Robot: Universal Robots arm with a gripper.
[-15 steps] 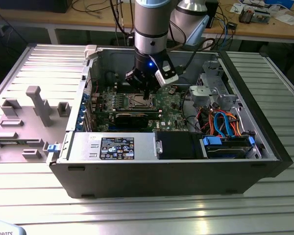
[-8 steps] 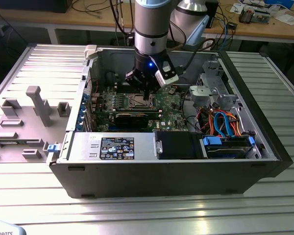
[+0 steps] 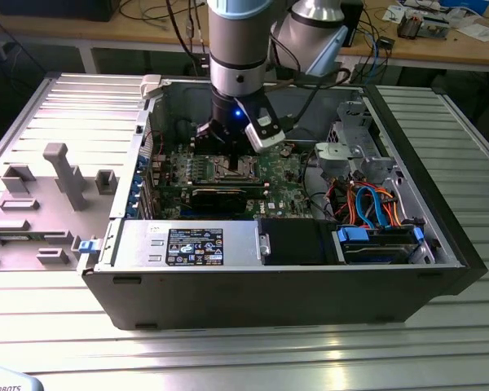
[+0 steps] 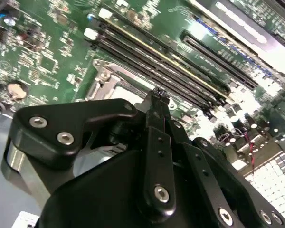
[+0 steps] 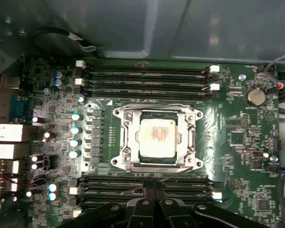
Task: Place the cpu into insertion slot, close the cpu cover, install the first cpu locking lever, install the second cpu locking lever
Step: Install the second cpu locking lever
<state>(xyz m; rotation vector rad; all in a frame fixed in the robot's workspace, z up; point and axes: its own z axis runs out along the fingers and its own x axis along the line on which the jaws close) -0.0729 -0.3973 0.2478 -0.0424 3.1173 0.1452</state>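
In the first wrist view the cpu (image 5: 156, 135) sits at frame centre inside the insertion slot (image 5: 124, 138), with the cpu cover (image 5: 190, 137) closed down around it. The hand (image 5: 154, 189), at the bottom centre, has its fingers pressed together, gripping nothing, just below the socket over the memory slots (image 5: 142, 183).

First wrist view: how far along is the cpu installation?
Done: the cpu sits in the insertion slot, with the cpu cover flat around it. In hand: the tool is by a slanted lever, apparently unlatched. Left: locking that lever; the other's state is unclear.
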